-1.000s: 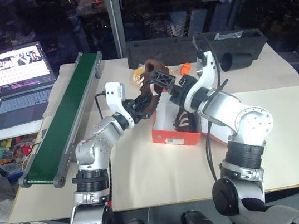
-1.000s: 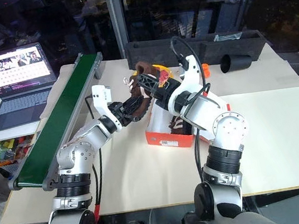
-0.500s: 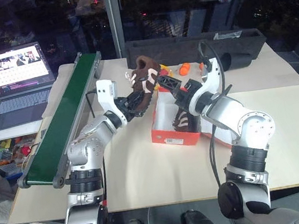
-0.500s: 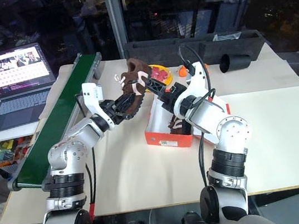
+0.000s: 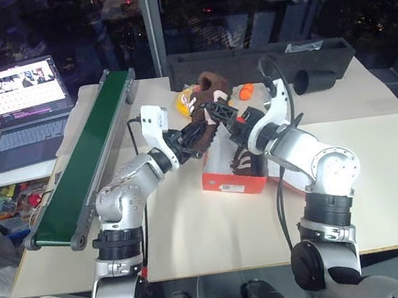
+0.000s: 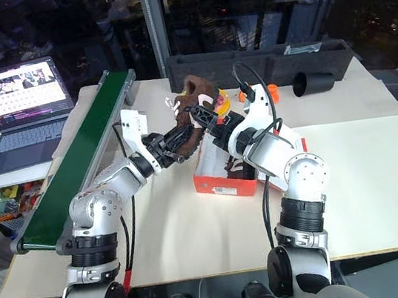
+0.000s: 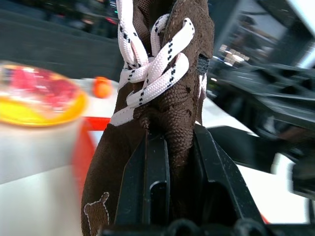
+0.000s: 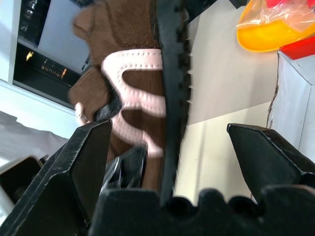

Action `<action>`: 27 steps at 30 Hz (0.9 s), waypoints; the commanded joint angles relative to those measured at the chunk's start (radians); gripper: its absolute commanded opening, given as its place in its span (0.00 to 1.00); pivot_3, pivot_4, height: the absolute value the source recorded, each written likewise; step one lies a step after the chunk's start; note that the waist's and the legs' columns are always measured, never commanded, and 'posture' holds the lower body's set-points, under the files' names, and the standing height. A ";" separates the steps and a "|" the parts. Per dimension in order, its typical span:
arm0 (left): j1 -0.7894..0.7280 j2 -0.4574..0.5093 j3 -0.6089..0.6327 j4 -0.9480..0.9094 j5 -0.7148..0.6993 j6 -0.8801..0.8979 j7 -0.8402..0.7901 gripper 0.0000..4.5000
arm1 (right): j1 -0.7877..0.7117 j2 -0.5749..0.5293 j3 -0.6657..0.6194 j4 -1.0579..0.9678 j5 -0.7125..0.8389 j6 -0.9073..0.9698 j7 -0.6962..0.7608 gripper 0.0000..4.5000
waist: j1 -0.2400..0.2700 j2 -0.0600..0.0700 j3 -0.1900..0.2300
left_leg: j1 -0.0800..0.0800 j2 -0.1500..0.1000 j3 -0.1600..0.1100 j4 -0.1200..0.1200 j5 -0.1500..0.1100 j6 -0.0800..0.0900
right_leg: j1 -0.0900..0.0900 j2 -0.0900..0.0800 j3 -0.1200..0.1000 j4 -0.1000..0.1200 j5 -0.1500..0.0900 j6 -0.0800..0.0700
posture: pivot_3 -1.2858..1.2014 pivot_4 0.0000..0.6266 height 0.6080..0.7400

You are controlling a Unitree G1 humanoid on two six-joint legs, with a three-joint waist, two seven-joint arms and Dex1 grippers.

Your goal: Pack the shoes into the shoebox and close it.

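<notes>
We read no lettering on the shoebox [image 5: 235, 176] label. One shoe [image 5: 244, 159] lies inside; left gripper [image 5: 191, 136] clamps the other shoe [image 5: 206, 97] above it; right gripper [image 8: 167, 147] gapes alongside.

Two arms in silver-grey metallic shells, built from rounded cylindrical segments with dark ribbed black rings at the joints. Upper right arm segment bulbous and glossy, with a round end cap. White plastic wrist housings on both sides, each fed by a thin black cable looping free above the forearm. Left gripper [image 5: 195, 136] and right gripper [image 5: 221, 111] matt black, two-fingered, with open truss-like lattice framing along the fingers. Seen from the wrist cameras, black fingers [image 8: 91, 162] broad, flat-faced and angular, tapering to blunt tips; notched, castellated black edge across the base. Left fingers [image 7: 156, 172] with a slotted recess down the middle.
</notes>
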 commanded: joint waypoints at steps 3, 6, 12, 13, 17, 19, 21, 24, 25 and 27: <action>-0.025 -0.012 -0.006 -0.055 -0.024 -0.002 -0.021 0.06 | -0.034 -0.012 -0.013 0.064 -0.021 -0.094 0.029 1.00 | 0.003 0.001 0.000 | 0.000 0.000 0.000 0.000 0.000 0.000 | 0.000 0.000 0.000 0.000 0.000 0.000 | 0.52 0.24 0.55; -0.030 -0.008 -0.001 -0.045 -0.013 -0.008 -0.016 0.06 | -0.028 -0.013 -0.005 0.055 -0.019 -0.097 0.028 0.89 | 0.006 0.001 0.000 | 0.000 0.000 0.000 0.000 0.000 0.000 | 0.000 0.000 0.000 -0.001 0.000 0.000 | 0.52 0.24 0.55; -0.032 -0.003 0.003 -0.040 -0.010 -0.012 -0.013 0.06 | -0.018 -0.012 0.008 0.038 -0.009 -0.100 0.017 0.49 | 0.007 0.001 0.001 | -0.001 0.000 0.000 -0.001 0.000 0.000 | 0.000 0.000 -0.001 -0.003 0.000 0.000 | 0.52 0.24 0.55; -0.032 -0.004 0.003 -0.040 -0.010 -0.012 -0.012 0.06 | -0.018 -0.012 0.008 0.038 -0.008 -0.102 0.015 0.40 | 0.006 0.001 0.001 | -0.001 0.000 0.000 -0.001 0.000 0.000 | 0.000 0.000 -0.001 -0.003 0.000 0.000 | 0.52 0.24 0.55; -0.030 -0.009 -0.001 -0.035 -0.005 -0.017 -0.009 0.06 | -0.018 -0.013 0.011 0.036 -0.009 -0.108 0.013 0.21 | 0.006 0.001 0.001 | -0.001 0.000 0.000 -0.001 0.000 0.000 | 0.000 0.000 -0.001 -0.003 0.000 0.000 | 0.52 0.24 0.55; -0.028 -0.011 -0.003 -0.034 -0.002 -0.019 -0.009 0.06 | -0.018 -0.014 0.013 0.036 -0.011 -0.109 0.011 0.17 | 0.006 0.001 0.001 | -0.001 0.000 0.000 -0.001 0.000 0.000 | 0.000 0.000 -0.001 -0.003 0.000 0.000 | 0.52 0.24 0.55; -0.027 -0.012 -0.005 -0.037 -0.001 -0.017 -0.010 0.06 | -0.019 -0.020 0.019 0.034 -0.015 -0.104 0.012 0.16 | 0.006 0.001 0.001 | -0.001 0.000 0.000 -0.001 0.000 0.000 | 0.000 0.000 -0.001 -0.003 0.000 0.000 | 0.52 0.24 0.55; -0.027 -0.010 -0.012 -0.035 0.009 -0.017 -0.009 0.06 | -0.022 -0.023 0.023 0.029 -0.016 -0.099 0.007 0.16 | 0.006 0.001 0.001 | -0.001 0.000 0.000 -0.001 0.000 0.000 | 0.000 0.000 -0.001 -0.003 0.000 0.000 | 0.52 0.24 0.55; -0.026 -0.010 -0.014 -0.034 0.013 -0.018 -0.009 0.06 | -0.023 -0.024 0.024 0.027 -0.016 -0.100 0.005 0.16 | 0.006 0.001 0.001 | -0.001 0.000 0.000 -0.001 0.000 0.000 | 0.000 0.000 -0.001 -0.003 0.000 0.000 | 0.52 0.24 0.55; -0.025 -0.010 -0.015 -0.033 0.018 -0.018 -0.009 0.06 | -0.024 -0.024 0.024 0.025 -0.016 -0.103 0.000 0.16 | 0.006 0.001 0.001 | -0.001 0.000 0.000 -0.001 0.000 0.000 | 0.000 0.000 -0.001 -0.003 0.000 0.000 | 0.52 0.24 0.55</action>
